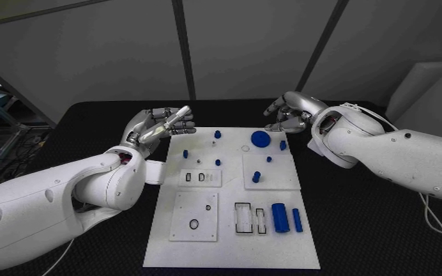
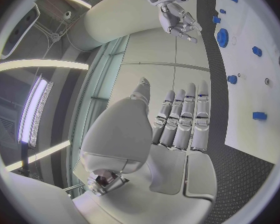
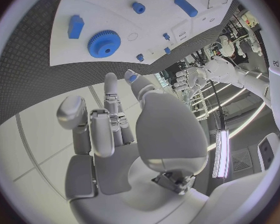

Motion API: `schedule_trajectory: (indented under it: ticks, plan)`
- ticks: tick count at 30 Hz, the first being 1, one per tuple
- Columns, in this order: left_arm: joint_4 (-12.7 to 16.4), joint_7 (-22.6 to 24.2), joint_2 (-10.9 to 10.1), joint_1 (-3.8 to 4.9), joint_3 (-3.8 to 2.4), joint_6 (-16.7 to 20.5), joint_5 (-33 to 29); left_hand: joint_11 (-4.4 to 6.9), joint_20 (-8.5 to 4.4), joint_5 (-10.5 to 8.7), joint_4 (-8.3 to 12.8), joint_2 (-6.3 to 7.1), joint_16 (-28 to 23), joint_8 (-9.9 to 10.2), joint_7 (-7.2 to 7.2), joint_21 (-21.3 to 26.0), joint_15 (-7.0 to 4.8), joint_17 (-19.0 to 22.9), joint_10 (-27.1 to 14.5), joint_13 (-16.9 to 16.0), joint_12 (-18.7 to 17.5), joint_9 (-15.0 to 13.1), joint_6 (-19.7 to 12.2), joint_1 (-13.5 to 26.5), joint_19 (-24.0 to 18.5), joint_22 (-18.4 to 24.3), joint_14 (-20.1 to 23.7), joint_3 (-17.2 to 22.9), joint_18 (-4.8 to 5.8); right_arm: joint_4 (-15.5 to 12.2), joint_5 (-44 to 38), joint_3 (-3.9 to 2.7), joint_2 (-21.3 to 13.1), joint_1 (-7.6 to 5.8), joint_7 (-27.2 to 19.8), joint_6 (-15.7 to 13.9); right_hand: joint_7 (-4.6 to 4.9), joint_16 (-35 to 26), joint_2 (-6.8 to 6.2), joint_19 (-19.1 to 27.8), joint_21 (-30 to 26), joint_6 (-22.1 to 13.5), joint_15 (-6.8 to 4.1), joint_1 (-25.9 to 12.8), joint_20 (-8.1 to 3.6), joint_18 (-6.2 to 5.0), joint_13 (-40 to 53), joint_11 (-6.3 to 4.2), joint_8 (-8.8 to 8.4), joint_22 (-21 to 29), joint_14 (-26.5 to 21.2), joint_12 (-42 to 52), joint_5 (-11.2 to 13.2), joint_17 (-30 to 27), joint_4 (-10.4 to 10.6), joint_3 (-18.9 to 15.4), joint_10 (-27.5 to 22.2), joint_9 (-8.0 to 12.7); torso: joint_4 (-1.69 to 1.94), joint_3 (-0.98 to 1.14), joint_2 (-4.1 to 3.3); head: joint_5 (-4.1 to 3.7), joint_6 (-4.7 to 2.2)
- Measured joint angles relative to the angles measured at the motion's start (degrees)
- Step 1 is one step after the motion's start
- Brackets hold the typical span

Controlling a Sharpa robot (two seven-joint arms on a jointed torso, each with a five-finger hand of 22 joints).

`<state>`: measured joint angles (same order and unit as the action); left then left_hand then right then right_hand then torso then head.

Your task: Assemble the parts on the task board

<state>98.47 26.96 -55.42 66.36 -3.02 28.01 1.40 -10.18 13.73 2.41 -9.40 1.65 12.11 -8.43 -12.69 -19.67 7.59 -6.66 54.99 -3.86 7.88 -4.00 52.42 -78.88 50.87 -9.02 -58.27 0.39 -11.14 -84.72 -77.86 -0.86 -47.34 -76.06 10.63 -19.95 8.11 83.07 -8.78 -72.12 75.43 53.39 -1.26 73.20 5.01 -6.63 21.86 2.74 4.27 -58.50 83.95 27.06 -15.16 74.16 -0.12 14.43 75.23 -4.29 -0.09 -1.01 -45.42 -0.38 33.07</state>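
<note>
Left hand [image 1: 164,124] raised over the black table [image 1: 368,225] just off the far-left corner of the task board [image 1: 230,250], fingers straight and side by side, holding nothing. Same in the left wrist view [image 2: 177,122]: fingers laid together, palm bare. Right hand [image 1: 293,113] hovering beyond the far-right corner of the board, fingers loosely curled, nothing between them; in the right wrist view [image 3: 115,124] fingers gently bent, also bare.

Nearest the right hand: the blue gear [image 1: 260,138], lying flat near the far edge of the board, plain in the right wrist view [image 3: 104,43] too, with a small blue block [image 3: 75,26] just beside it. Further in: small blue pegs [image 1: 217,134] scattered over the far half. At the near end: 2 blue cylinders [image 1: 280,217] lying side by side, beside 2 empty rectangular slots [image 1: 242,218].

Probably an approach stage, nothing yet picked. Likely best to go for the gear with the right hand, being closest. Worth coming down from straight above and pinching the toothed rim on opposite sides, since a flat disc offers little to grip. Worth keeping clear of the block next to it, and lifting level so as not to drag it over the pegs.
</note>
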Motion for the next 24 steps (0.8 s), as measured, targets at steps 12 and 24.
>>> schedule_trajectory:
  ticks: [12, 24]
  plan:
    - [0.0, 0.1, 0.0, -0.04, 0.0, 0.0, 0.0, 0.0, 0.0, 0.0, 0.0, 0.0, 0.0, 0.0, 0.0, 0.0, 0.0, 0.0, 0.0, 0.0, 0.0, 0.0, 0.0, 0.0, 0.0, 0.0, 0.0, 0.0, 0.0, 2.5, 0.0, -0.01, 2.0, 1.04, 2.4, 3.7, 1.1, 0.9, -0.62, -0.4, 0.3, -5.1, 0.46, 5.9, 0.41, -0.01, 12.5, 1.05, 0.0, -1.1, 0.0, 9.8, -0.3, 0.8, 9.1, -8.1, -6.1, 0.3, -0.01, 0.08, 0.01, -0.58, 0.43]
    - [-0.1, 0.1, -0.1, -0.05, 0.0, 0.0, -0.1, 0.0, 0.0, 0.0, 0.0, 0.0, 0.0, 0.0, 0.0, 0.0, 0.0, 0.0, 0.0, 0.0, 0.0, 0.0, 0.0, 0.0, 0.0, 0.0, 0.0, 0.0, 0.0, 3.7, -0.2, 0.06, 3.3, 1.86, 3.3, 6.0, 1.1, 2.0, -0.71, -0.6, 0.9, -5.1, 0.46, 8.4, 0.61, -0.01, 21.7, 0.96, 1.35, -2.1, 0.0, 18.4, -0.5, 0.8, 12.6, -9.2, -4.7, 0.0, -0.01, 0.08, 0.02, -0.63, 0.71]
